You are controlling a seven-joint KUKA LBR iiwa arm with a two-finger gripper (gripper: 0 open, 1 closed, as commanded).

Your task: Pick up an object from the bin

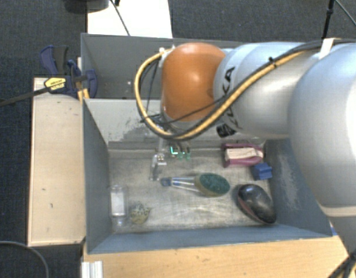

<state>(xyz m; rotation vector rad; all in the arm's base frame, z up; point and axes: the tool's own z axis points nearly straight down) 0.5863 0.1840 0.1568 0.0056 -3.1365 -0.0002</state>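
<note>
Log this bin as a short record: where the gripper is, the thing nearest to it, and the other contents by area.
gripper: gripper inside the bin, left of centre
nearest thing: brush with a round green head, lying flat, handle end just right of the gripper
right side: pink box at the back, small blue block, black oval thing
front left: clear bottle, mottled ball beside it

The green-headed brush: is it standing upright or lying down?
Lying down: the brush stretches along the floor of the bin, its handle pointing left.
</note>
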